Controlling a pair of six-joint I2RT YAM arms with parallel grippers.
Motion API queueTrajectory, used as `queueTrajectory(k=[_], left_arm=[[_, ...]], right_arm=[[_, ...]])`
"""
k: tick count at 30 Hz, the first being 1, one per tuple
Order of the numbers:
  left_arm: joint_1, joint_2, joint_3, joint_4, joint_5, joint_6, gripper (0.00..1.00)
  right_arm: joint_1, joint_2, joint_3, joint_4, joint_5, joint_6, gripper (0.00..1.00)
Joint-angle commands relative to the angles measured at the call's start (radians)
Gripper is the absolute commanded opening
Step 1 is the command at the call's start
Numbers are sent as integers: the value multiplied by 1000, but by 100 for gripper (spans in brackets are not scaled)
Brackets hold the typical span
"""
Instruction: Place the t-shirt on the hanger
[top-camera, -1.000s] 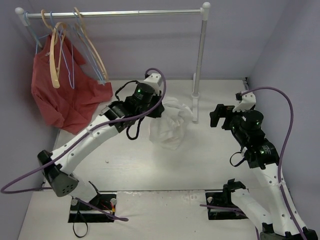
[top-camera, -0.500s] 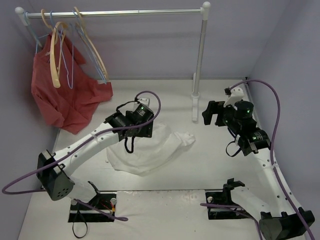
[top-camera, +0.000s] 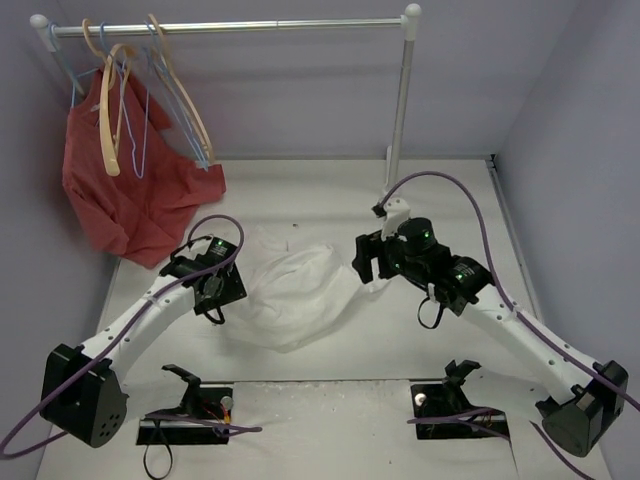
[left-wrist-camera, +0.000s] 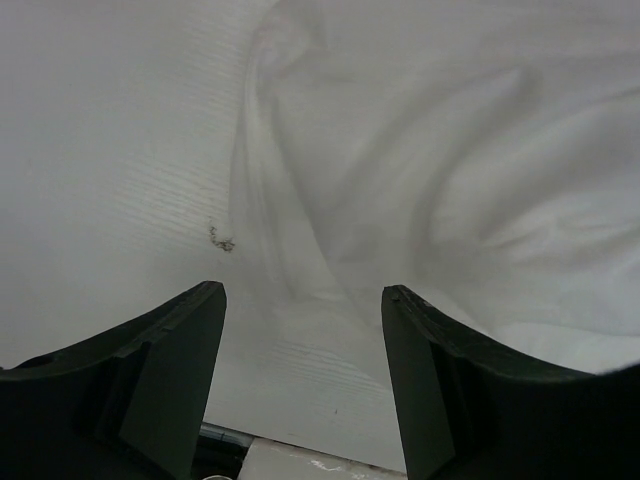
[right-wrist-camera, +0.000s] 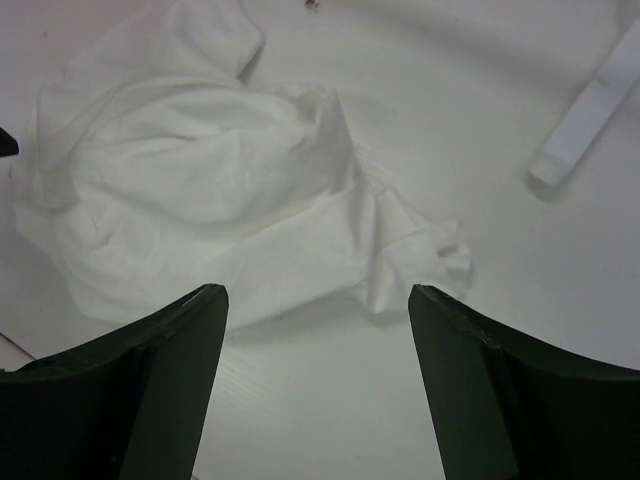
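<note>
White cloth, the t-shirt (top-camera: 295, 295) lies crumpled on the table (top-camera: 330, 190) between the arms, long axis running left to right, well apart from the hanger (top-camera: 188, 105) on the rail (top-camera: 250, 25) at far left. The left gripper (left-wrist-camera: 303, 290) faces its left edge and the right gripper (right-wrist-camera: 318, 290) its bunched right end. Both sets of jaws stand apart and empty, the left one nearer.

t-shirt (top-camera: 295, 295) on table (top-camera: 330, 190), hanger (top-camera: 190, 105) on rail (top-camera: 250, 26) behind, far left
</note>
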Motion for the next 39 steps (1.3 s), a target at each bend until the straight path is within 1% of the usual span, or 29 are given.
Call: queueTrajectory(k=[1, 4, 5, 10, 15, 19, 20, 22, 23, 26, 27, 30, 32, 34, 35, 36, 37, 39], left_arm=[[42, -41, -41, 43, 37, -58, 63], [75, -32, -98, 69, 29, -78, 63], [85, -29, -111, 82, 40, -84, 63], [165, -1, -187, 174, 60, -80, 61], [184, 42, -210, 270, 112, -57, 57], [184, 62, -230, 329, 139, -52, 44], [184, 65, -237, 336, 150, -46, 37], [184, 70, -242, 355, 159, -40, 30], [184, 68, -248, 359, 162, -34, 21], [184, 50, -256, 364, 159, -29, 8], [184, 44, -254, 360, 159, -25, 0], [184, -4, -236, 318, 164, -20, 0], [184, -28, -219, 286, 164, -22, 0], [184, -65, -191, 239, 164, -19, 0], [184, -77, -182, 200, 164, -20, 0], [184, -102, -171, 183, 164, -19, 0], [184, -116, -150, 165, 164, -17, 0], [184, -154, -130, 111, 161, -12, 0]], right_arm=[[53, 23, -41, 82, 52, 50, 74], [106, 38, -70, 112, 48, 65, 69], [148, 55, -73, 115, 52, 70, 67], [286, 127, -107, 139, 111, 70, 66], [380, 179, -153, 199, 115, 85, 67], [438, 266, -181, 224, 129, 85, 70], [455, 284, -191, 257, 131, 82, 70], [466, 317, -195, 291, 131, 72, 70], [472, 349, -193, 300, 131, 67, 70], [475, 408, -178, 340, 132, 43, 71], [475, 423, -158, 346, 134, 35, 71], [475, 494, -112, 340, 152, 19, 71], [475, 537, -104, 355, 169, 16, 65], [475, 570, -93, 360, 198, 16, 55], [473, 575, -89, 356, 204, 16, 43], [472, 578, -84, 351, 210, 13, 36], [472, 566, -74, 345, 223, 12, 21], [472, 534, -61, 308, 238, -5, 7]])
